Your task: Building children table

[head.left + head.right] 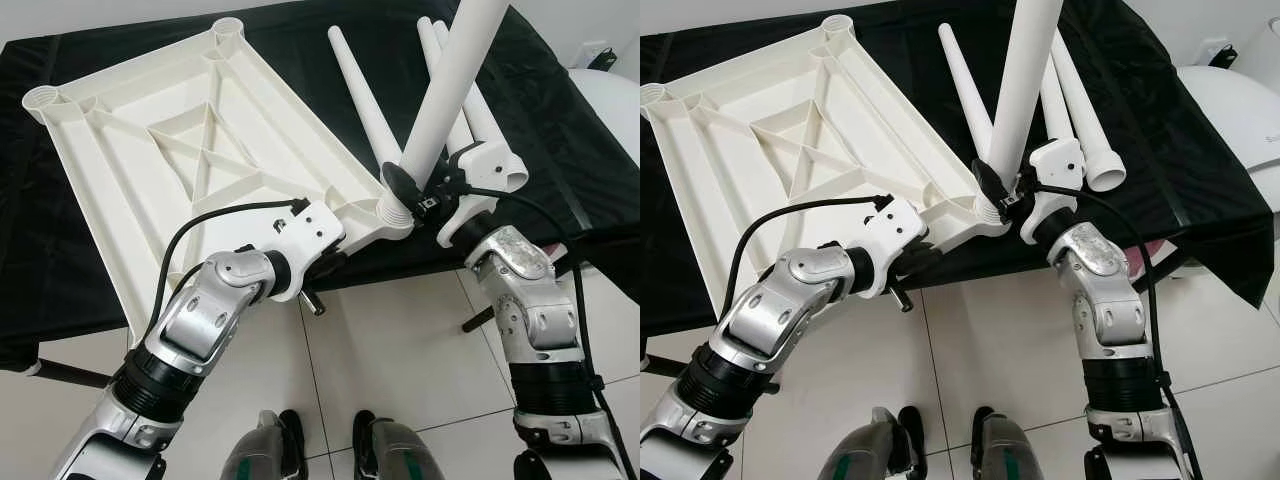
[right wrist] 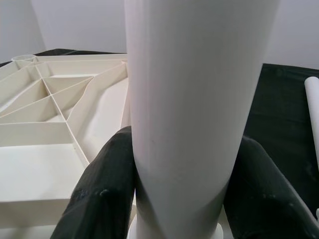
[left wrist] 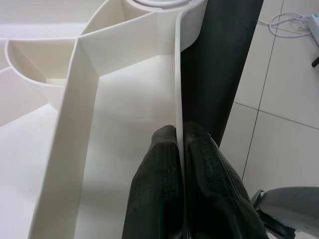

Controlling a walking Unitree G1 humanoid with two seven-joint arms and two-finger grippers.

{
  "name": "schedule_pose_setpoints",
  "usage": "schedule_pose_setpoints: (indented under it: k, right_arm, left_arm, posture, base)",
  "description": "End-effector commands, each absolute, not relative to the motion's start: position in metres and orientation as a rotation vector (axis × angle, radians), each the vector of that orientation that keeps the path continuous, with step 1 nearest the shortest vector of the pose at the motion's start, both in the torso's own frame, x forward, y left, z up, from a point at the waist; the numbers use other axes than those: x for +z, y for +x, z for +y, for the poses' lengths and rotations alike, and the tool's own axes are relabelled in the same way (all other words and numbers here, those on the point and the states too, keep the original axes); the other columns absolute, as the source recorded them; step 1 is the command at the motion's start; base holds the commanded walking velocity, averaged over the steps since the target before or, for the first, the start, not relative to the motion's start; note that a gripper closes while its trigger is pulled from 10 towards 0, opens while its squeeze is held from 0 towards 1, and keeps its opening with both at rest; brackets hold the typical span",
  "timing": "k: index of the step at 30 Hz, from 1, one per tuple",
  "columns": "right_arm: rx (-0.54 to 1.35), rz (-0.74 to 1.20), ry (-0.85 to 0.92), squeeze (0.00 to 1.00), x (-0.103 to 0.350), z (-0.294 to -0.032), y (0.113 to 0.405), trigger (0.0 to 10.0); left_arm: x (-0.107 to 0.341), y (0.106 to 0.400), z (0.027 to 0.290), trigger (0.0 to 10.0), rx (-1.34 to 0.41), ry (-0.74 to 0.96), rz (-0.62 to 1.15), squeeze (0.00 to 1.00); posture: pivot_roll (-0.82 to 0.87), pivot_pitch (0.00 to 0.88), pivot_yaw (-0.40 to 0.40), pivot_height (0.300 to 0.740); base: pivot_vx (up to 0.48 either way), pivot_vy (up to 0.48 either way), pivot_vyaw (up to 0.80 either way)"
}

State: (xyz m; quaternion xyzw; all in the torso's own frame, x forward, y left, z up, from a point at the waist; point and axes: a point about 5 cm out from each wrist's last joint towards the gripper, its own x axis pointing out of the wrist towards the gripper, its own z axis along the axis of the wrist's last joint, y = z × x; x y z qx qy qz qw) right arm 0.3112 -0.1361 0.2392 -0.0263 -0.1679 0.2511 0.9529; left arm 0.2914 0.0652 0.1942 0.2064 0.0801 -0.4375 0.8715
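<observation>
A white ribbed tabletop (image 1: 180, 160) lies upside down on a black-draped surface. My left gripper (image 1: 335, 258) is shut on the tabletop's thin rim (image 3: 178, 119) near its front right corner, one finger on each side. My right gripper (image 1: 415, 192) is shut on a white table leg (image 1: 450, 80), which stands upright and slightly tilted with its lower end in the corner socket (image 1: 393, 212). In the right wrist view the leg (image 2: 197, 99) sits between both black fingers (image 2: 102, 189). Three more white legs (image 1: 360, 85) lie on the cloth behind.
The black cloth (image 1: 540, 120) covers the work surface, its front edge just before my arms. White floor tiles (image 1: 400, 350) lie below. A white rounded object (image 1: 615, 110) sits at the far right. Open sockets (image 1: 228, 26) mark the tabletop's far corners.
</observation>
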Motion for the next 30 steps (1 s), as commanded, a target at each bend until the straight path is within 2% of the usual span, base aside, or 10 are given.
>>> schedule_pose_setpoints:
  k: [1,30]
  right_arm:
    - [0.547,-0.428,-0.037,0.0,0.255,-0.124,0.303,10.0]
    - [0.458,-0.461,0.009,0.0,0.258,-0.115,0.292,10.0]
  left_arm:
    - [0.195,0.29,0.062,10.0,-0.918,0.424,0.153,0.0]
    - [0.196,0.289,0.061,10.0,-0.923,0.427,0.15,0.0]
  posture:
    - [-0.09,0.236,0.027,0.74]
    - [-0.09,0.217,0.032,0.74]
  base:
    - [0.0,0.0,0.0]
    - [0.0,0.0,0.0]
